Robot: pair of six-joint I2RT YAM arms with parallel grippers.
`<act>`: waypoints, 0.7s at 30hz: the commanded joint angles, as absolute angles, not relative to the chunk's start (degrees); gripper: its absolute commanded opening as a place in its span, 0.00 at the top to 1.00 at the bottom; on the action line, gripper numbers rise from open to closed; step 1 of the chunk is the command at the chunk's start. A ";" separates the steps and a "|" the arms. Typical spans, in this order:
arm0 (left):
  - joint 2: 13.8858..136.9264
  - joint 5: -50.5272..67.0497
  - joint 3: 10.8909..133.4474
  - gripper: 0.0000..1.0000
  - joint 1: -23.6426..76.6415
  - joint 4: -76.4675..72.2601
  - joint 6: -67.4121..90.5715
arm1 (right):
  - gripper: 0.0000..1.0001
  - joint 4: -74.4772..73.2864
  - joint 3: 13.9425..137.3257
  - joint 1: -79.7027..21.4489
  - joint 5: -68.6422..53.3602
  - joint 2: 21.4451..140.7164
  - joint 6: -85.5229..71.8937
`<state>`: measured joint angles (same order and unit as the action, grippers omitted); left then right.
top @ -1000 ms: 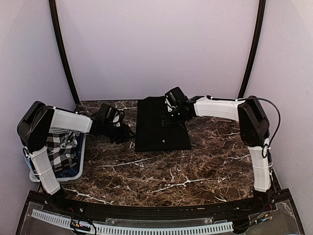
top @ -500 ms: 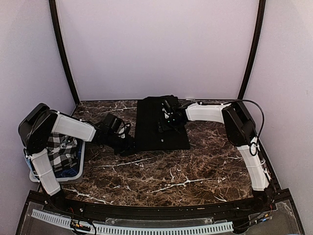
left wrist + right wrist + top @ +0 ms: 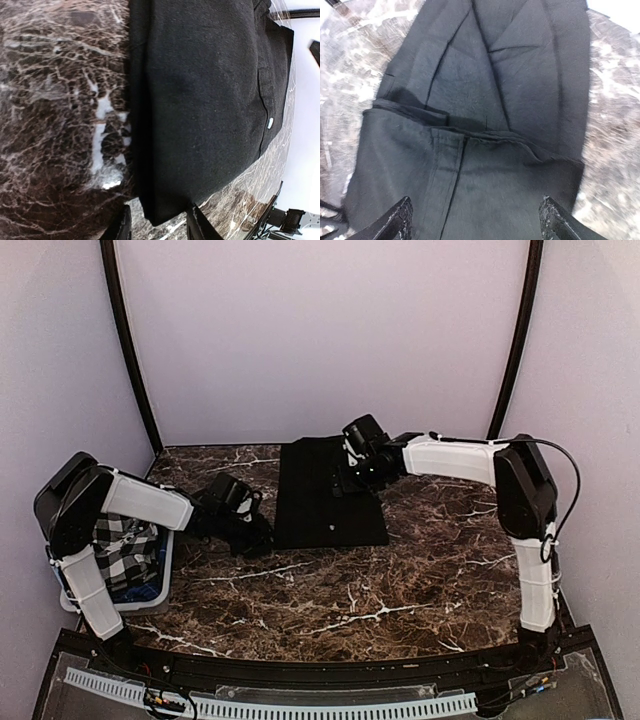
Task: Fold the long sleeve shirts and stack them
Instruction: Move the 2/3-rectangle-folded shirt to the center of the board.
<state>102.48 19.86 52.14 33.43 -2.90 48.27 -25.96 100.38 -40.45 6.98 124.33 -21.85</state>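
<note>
A plain black long sleeve shirt point(image 3: 330, 498) lies folded into a rectangle at the back middle of the marble table. My left gripper point(image 3: 258, 532) is low at its near left corner. In the left wrist view the shirt point(image 3: 210, 90) fills the middle of the frame, and its corner lies between my open fingers point(image 3: 196, 225). A small pale button point(image 3: 270, 122) shows on it. My right gripper point(image 3: 349, 476) hovers over the shirt's far right part. In the right wrist view its fingers point(image 3: 399, 224) are spread wide above the folded cloth point(image 3: 485, 150) and hold nothing.
A white slatted basket point(image 3: 166, 558) stands at the left table edge and holds a black-and-white checked cloth point(image 3: 125, 548). The brown marble table point(image 3: 360, 590) stretches toward the arms' bases. Purple walls close in the back and both sides.
My left gripper slid toward the shirt's near left corner and stayed there. My right gripper dipped onto the shirt's middle, then drew back up and to the right.
</note>
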 commanded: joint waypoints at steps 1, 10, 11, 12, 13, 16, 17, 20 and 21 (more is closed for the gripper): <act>99.65 18.22 50.28 0.64 33.14 -2.66 49.62 | 0.16 -24.02 92.49 -40.32 7.96 116.89 -23.68; 100.53 18.04 50.11 0.64 32.96 -4.11 49.70 | 0.20 -18.10 72.35 -39.74 8.27 103.08 -28.94; 100.89 17.89 50.15 0.64 32.96 -4.24 49.68 | 0.21 -17.70 70.61 -39.64 8.15 102.15 -29.47; 101.12 17.82 50.29 0.65 32.96 -4.23 49.66 | 0.22 -17.45 69.10 -39.59 8.13 101.33 -29.90; 101.50 17.49 50.41 0.65 32.96 -4.07 49.62 | 0.22 -17.22 67.63 -39.56 8.27 100.58 -30.34; 102.22 16.86 50.80 0.67 33.00 -3.81 49.31 | 0.28 -16.96 64.07 -39.30 8.10 99.31 -31.61; 102.66 16.78 50.98 0.67 33.04 -3.43 49.22 | 0.30 -16.83 63.13 -39.29 7.80 98.94 -31.95; 103.51 16.62 51.58 0.69 33.17 -3.06 48.89 | 0.37 -15.37 59.93 -39.07 7.07 97.98 -32.65; 103.95 16.66 51.68 0.69 33.24 -3.07 48.88 | 0.40 -14.93 59.40 -38.93 6.77 97.90 -32.88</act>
